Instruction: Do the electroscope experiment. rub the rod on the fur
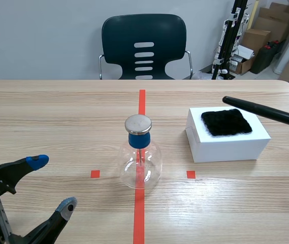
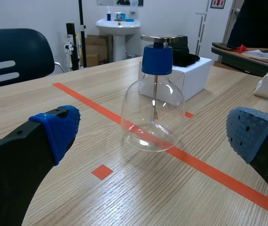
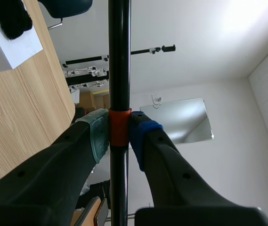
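Left gripper is nearest, low at the near table edge, fingers wide apart with nothing between them. Electroscope flask stands upright straight ahead of it. It is framed by both pads in the left wrist view but well forward of them, with no contact. Reads as parked: out of the rubbing path, yet lined up on the flask if it needs steadying.

Right gripper is clamped on the rod, pinching it at an orange band. A long stretch of rod sticks out ahead of the fingers. That gives a free section to drag across the fur while the fingers stay off the box. Grip looks square to the rod, so my read is it shouldn't pivot under side load.

Fur lies flat on top of the white box, ahead of the right gripper and off to its green-pad side. Box raises the fur off the table, presumably for arm clearance. Rod tip sits around the fur's far edge. Can't tell if it touches; looks slightly above.

Rubbing doesn't look started. Next move, I'd guess: lower the rod onto the fur and stroke lengthwise. Risk: a light box could slide.
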`<control>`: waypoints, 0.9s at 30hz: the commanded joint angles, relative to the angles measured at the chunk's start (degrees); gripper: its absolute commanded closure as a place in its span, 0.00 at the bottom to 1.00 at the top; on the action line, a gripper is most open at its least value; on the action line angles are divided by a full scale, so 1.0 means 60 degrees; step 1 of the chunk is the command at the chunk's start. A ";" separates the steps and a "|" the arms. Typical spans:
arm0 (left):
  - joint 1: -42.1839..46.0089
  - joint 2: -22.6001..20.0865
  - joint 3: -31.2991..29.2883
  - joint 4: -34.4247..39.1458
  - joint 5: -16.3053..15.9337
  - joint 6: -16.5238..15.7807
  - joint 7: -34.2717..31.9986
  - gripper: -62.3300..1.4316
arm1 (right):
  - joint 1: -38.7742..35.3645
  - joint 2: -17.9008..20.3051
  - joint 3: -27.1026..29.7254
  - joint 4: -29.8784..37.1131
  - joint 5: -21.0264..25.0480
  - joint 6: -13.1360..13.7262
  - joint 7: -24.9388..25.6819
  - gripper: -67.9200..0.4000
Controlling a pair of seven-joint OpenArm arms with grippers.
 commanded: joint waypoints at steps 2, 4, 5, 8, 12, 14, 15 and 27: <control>-0.0025 -0.0084 -0.0069 0.0189 -0.0098 -0.0058 -0.0164 0.00 | 0.0036 0.0051 0.0127 0.0080 0.0175 -0.0117 0.0000 0.99; -0.0025 -0.0084 -0.0069 0.0189 -0.0098 -0.0058 -0.0164 0.00 | 0.0036 0.0051 0.0127 0.0080 0.0175 -0.0117 0.0000 0.99; -0.0025 -0.0084 -0.0069 0.0189 -0.0098 -0.0058 -0.0164 0.00 | 0.0036 0.0051 0.0127 0.0080 0.0175 -0.0117 0.0000 0.99; -0.0025 -0.0084 -0.0069 0.0189 -0.0098 -0.0058 -0.0164 0.00 | 0.0036 0.0051 0.0127 0.0080 0.0175 -0.0117 0.0000 0.99; -0.0025 -0.0084 -0.0069 0.0189 -0.0098 -0.0058 -0.0164 0.00 | 0.0036 0.0062 0.0127 0.0080 0.0168 -0.0157 0.0000 0.99; -0.0025 -0.0084 -0.0069 0.0189 -0.0098 -0.0058 -0.0164 0.00 | 0.0036 0.0160 0.0135 0.0080 0.0164 -0.0262 -0.0095 0.99; -0.0025 -0.0084 -0.0069 0.0189 -0.0098 -0.0058 -0.0164 0.00 | 0.0036 0.0273 0.0135 0.0080 0.0138 -0.0299 -0.0229 0.99; -0.0025 -0.0084 -0.0069 0.0189 -0.0098 -0.0058 -0.0164 0.00 | 0.1712 0.2903 0.0131 -0.0135 -0.0408 0.1271 -0.3657 0.99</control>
